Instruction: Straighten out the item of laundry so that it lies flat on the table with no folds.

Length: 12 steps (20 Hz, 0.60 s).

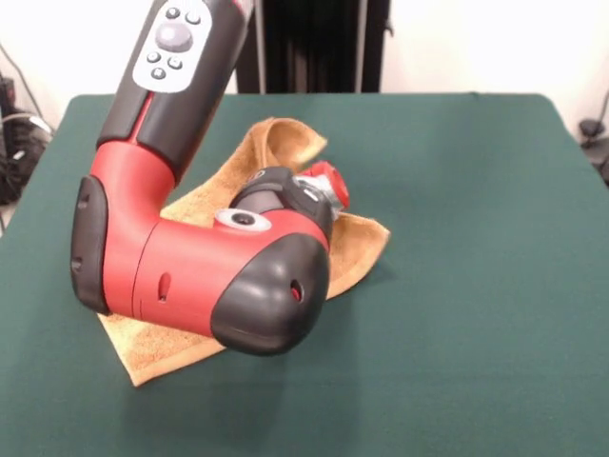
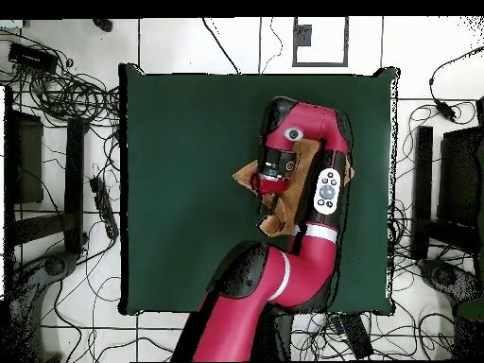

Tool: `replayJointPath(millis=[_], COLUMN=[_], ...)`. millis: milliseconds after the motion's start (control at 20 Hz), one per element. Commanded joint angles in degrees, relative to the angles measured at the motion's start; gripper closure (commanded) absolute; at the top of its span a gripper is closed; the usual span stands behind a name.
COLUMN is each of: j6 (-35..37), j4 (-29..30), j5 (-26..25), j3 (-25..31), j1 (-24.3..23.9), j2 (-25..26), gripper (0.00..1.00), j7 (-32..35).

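Observation:
The orange-tan towel lies crumpled near the middle of the green table. Its far end is folded up into a raised hump, and one corner points toward the near-left edge. The red and black arm bends low over the towel and hides most of it. The gripper shows only as a grey and red end piece behind the elbow, at the towel's far right edge; its state is hidden. In the overhead view the towel sticks out on both sides of the arm, with the gripper over it, right of the table's centre.
Tangled cables and dark stands lie on the floor around the table in the overhead view. A black stand rises behind the table's far edge.

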Motion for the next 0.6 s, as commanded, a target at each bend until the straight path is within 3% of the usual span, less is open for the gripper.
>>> replayJointPath(millis=[50, 600], j6=[2.5, 4.53], j4=[3.89, 4.87], j5=[-8.7, -22.24], j3=[12.5, 23.38], j1=[-0.18, -2.19], j2=[2.37, 1.64], gripper=[0.0, 0.0], j7=[1.87, 0.26])
